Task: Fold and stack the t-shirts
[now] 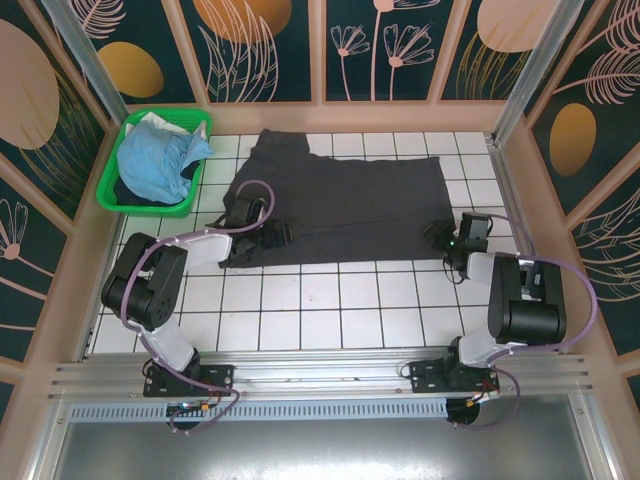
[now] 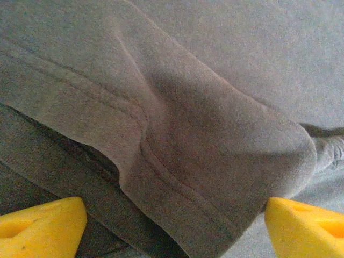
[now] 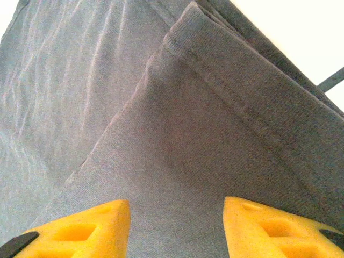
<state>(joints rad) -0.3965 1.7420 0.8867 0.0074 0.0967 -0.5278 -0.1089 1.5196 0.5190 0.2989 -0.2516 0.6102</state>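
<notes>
Limply, the light blue t-shirt (image 1: 155, 160) sits heaped in the green basket (image 1: 150, 208) at the far left corner of the table (image 1: 330, 310). Nearer, the left pincer (image 1: 278, 236) (image 2: 174, 226), jaws wide, straddles a doubled flap of the dark grey t-shirt (image 1: 350, 205), which lies spread flat mid-table. At its near right corner the right pincer (image 1: 443, 240) (image 3: 177, 226) stands half-open over the hem (image 3: 242, 102), gripping nothing. Soft, light and floppy, the cloth will likely sag unless pinched at both near corners through the stitching. The overhead view gives the shirt's whole outline; the wrist views reveal seams and layers tucked under.
</notes>
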